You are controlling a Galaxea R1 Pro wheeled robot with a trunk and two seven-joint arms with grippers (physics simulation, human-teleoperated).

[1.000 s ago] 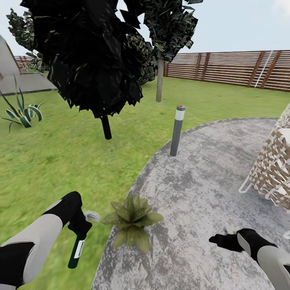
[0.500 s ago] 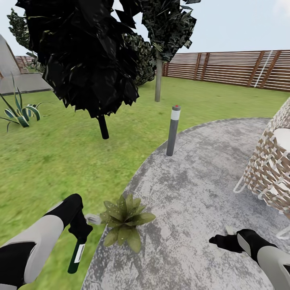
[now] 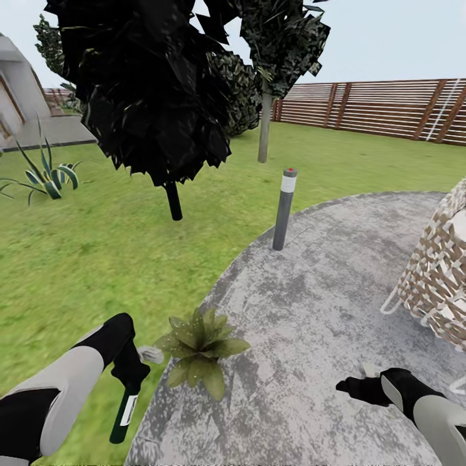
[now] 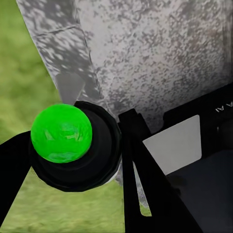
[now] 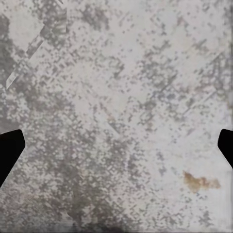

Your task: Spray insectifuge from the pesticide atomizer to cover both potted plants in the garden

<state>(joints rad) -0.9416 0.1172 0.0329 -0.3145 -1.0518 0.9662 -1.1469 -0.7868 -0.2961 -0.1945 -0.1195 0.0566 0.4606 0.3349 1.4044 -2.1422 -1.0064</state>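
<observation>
Hanging from the left gripper (image 3: 133, 382), pesticide atomizer (image 3: 123, 414) beside potted plant (image 3: 197, 346)

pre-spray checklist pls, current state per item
1. Atomizer in left gripper: ok, bottle hangs from it over the lawn edge.
2. Plant in range: ok, it sits just right of the left gripper, at the patio edge.
3. Nozzle aimed at the plant: cannot tell; bottle points down, nozzle hidden by the gripper.
4. Right gripper out of the way: ok, open and empty above the patio, well right of the plant.
5. Spray path free: ok, nothing between bottle and leaves; the lamp stands far behind.
6. Second plant located: cannot tell.
</observation>
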